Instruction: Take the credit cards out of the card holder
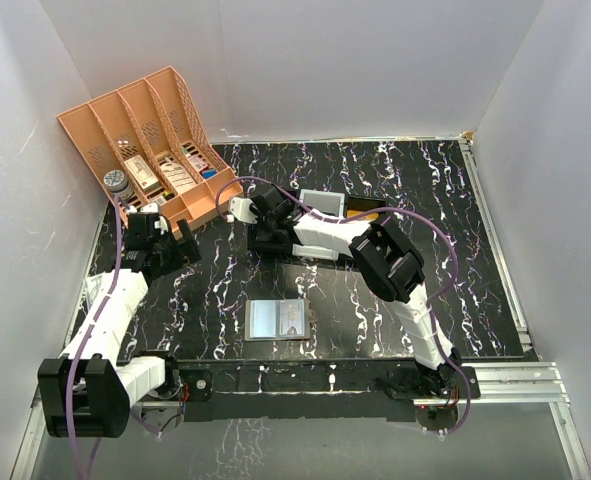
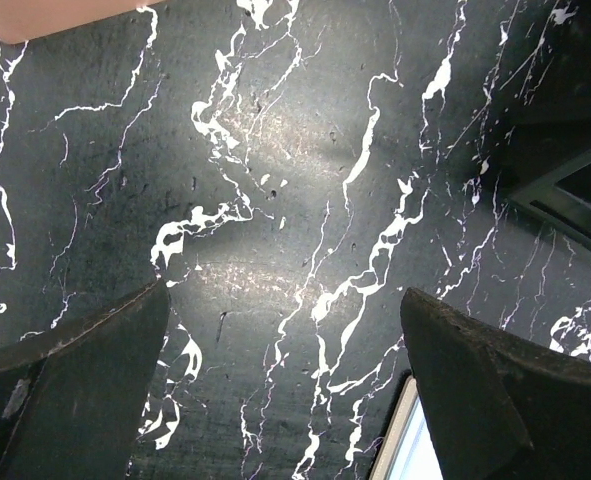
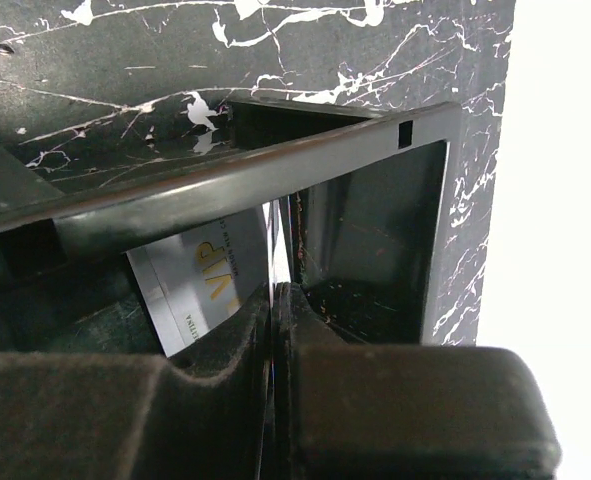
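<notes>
The top view and the left wrist view show the card holder [image 1: 277, 320]. It lies open and flat near the middle of the desk's [image 1: 455, 250] near edge, well apart from both arms' tips. A grey-white bin [image 1: 323, 203] and an orange card [image 1: 365, 208] lie toward the far edge, beside the right arm. The right wrist view shows the right gripper [image 3: 277, 295] pressed closed at the rim of a black tray [image 3: 275, 150], with a pale VIP card [image 3: 210, 275] inside. A thin sliver stands at the fingers' seam; whether it is a card, I cannot tell. The left wrist view shows the left gripper [image 2: 283, 295] spread wide above the marbled desk, near the orange organiser [image 1: 150, 140] at the far left corner.
</notes>
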